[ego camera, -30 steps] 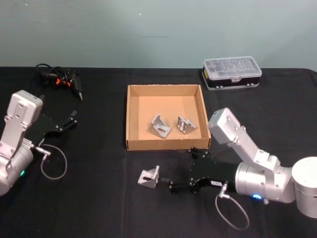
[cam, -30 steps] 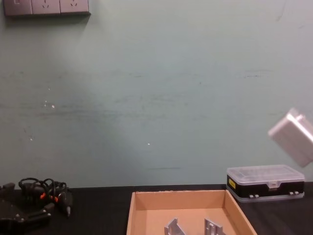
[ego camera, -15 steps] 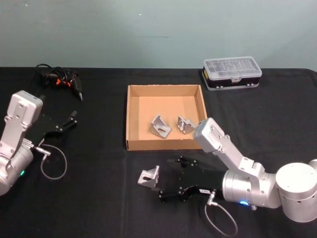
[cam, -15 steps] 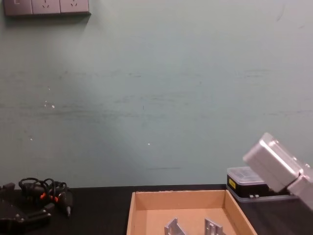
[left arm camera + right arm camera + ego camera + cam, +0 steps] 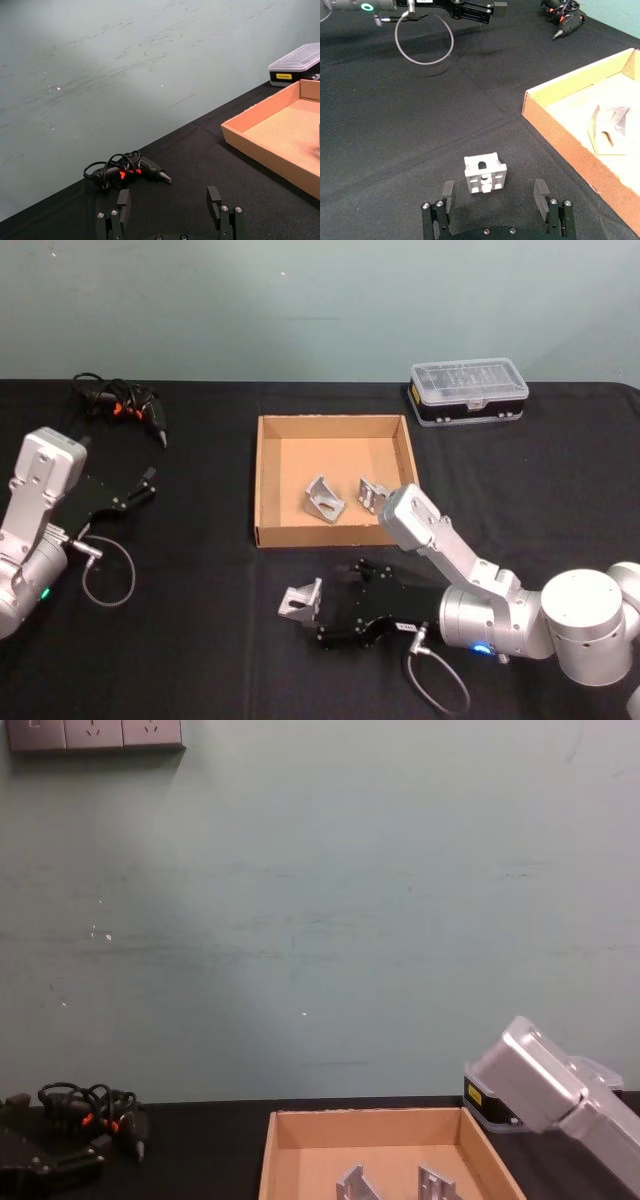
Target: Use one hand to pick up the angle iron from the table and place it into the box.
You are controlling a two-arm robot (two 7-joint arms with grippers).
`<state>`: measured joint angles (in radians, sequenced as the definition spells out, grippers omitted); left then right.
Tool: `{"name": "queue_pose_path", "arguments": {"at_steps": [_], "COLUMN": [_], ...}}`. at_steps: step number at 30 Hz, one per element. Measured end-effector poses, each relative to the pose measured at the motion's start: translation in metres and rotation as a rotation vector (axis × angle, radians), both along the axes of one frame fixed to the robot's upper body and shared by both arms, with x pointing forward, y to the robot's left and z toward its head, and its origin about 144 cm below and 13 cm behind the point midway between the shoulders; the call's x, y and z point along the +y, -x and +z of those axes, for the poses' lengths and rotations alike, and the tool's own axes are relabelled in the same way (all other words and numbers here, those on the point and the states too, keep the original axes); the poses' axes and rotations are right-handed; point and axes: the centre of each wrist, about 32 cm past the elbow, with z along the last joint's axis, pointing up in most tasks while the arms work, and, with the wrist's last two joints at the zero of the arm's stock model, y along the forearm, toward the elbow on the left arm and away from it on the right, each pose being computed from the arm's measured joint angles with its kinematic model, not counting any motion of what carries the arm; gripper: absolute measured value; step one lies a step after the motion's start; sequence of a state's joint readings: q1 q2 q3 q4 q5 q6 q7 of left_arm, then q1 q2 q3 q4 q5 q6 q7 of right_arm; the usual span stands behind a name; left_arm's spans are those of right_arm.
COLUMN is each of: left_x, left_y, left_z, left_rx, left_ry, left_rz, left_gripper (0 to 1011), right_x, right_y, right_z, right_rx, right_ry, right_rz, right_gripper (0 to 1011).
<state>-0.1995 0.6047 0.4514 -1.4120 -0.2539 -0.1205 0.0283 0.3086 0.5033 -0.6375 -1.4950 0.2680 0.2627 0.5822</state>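
While wide open and empty, the right tool (image 5: 495, 192) is just short of the angle iron (image 5: 485, 175), apparently without touching it; the left tool (image 5: 169, 193) idles open.

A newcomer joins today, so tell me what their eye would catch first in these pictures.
First, the right gripper, open and low over the black table, lined up on a lone silver angle iron on the robot's side of the box. Next, the tan box at mid-table, with two more angle irons lying inside. The left gripper sits idle, open, at the table's left.
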Motion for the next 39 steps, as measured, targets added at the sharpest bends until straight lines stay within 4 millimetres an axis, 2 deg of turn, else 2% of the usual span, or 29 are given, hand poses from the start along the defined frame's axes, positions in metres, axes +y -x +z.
{"name": "queue_pose_path", "arguments": {"at_steps": [26, 37, 38, 39], "left_x": [0.000, 0.000, 0.000, 0.000], "left_y": [0.000, 0.000, 0.000, 0.000], "left_z": [0.000, 0.000, 0.000, 0.000], "left_rx": [0.000, 0.000, 0.000, 0.000], "left_ry": [0.000, 0.000, 0.000, 0.000], "left_rz": [0.000, 0.000, 0.000, 0.000], "left_gripper": [1000, 1000, 1000, 1000], "right_x": [0.018, 0.020, 0.020, 0.020], "right_y": [-0.014, -0.015, -0.015, -0.014], "right_z": [0.000, 0.001, 0.001, 0.000], "right_rx": [-0.014, -0.014, -0.015, -0.014], "right_ry": [-0.003, 0.004, 0.004, 0.004], "right_rz": [0.027, 0.033, 0.033, 0.033], "right_gripper": [1003, 756, 692, 676]}}
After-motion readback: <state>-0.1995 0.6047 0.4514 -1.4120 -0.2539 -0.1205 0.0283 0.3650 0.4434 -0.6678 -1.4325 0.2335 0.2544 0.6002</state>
